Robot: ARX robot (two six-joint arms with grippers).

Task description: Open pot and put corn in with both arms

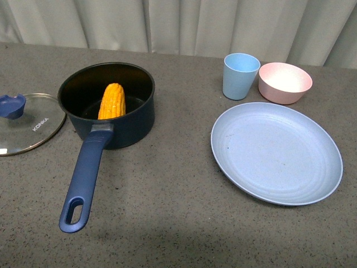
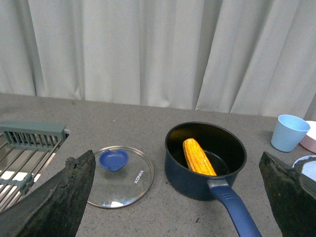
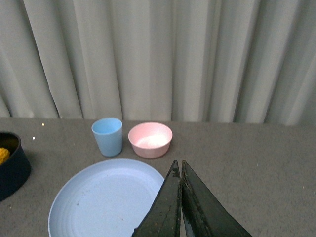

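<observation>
The dark navy pot (image 1: 134, 131) stands open at the left of the table, its long blue handle (image 1: 83, 178) pointing toward me. The yellow corn (image 1: 112, 101) leans inside it. The glass lid (image 1: 33, 125) with its blue knob lies flat on the table left of the pot. Neither arm shows in the front view. In the left wrist view my left gripper (image 2: 177, 155) is open and empty, held back from the pot (image 2: 182, 180), corn (image 2: 198, 157) and lid (image 2: 126, 185). My right gripper (image 3: 178, 164) is shut on nothing, beside the blue plate (image 3: 98, 197).
A light blue cup (image 1: 240, 75) and a pink bowl (image 1: 285, 82) stand at the back right, with a large blue plate (image 1: 276, 152) in front of them. A grey dish rack (image 2: 24, 148) sits past the lid. A curtain closes off the far side.
</observation>
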